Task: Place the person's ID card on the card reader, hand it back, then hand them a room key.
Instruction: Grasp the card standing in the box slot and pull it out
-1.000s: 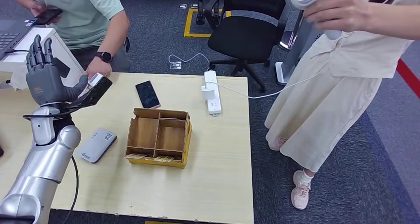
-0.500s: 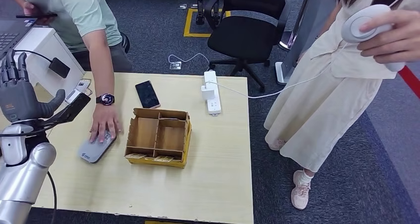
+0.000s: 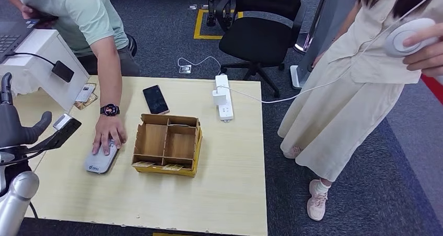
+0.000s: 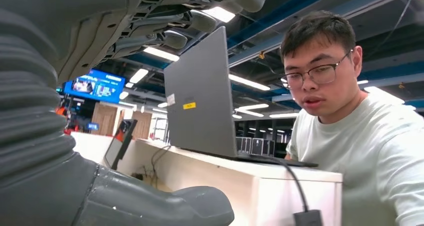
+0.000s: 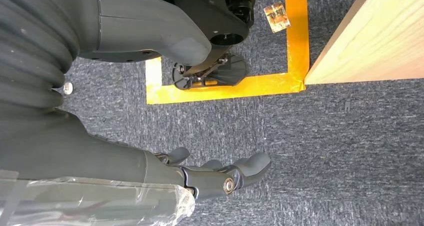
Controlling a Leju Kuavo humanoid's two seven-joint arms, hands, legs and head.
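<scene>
My left hand [image 3: 15, 127] is raised at the table's left edge, fingers spread and nothing in it; the left wrist view shows its fingers [image 4: 200, 21] and thumb [image 4: 165, 206] well apart. A person in a green shirt rests a hand [image 3: 108, 136] on the grey card reader [image 3: 98, 163] and covers its far end. Two small cards [image 3: 84, 95] lie by the white stand. Key cards [image 3: 156, 166] sit in the front slot of the cardboard organizer [image 3: 168, 141]. My right hand [image 5: 215, 176] hangs over the carpet beside the table, fingers loosely bent and holding nothing.
A black phone [image 3: 155, 99] and a white power strip [image 3: 223, 97] lie at the table's far side. A white stand [image 3: 36, 58] with a laptop is at the left. A second person [image 3: 355, 90] holding a white device stands at the right. An office chair [image 3: 261, 32] is behind.
My left hand has dropped and drawn back to the left, away from the person. The person's hand left the table's far edge and now rests on the card reader.
</scene>
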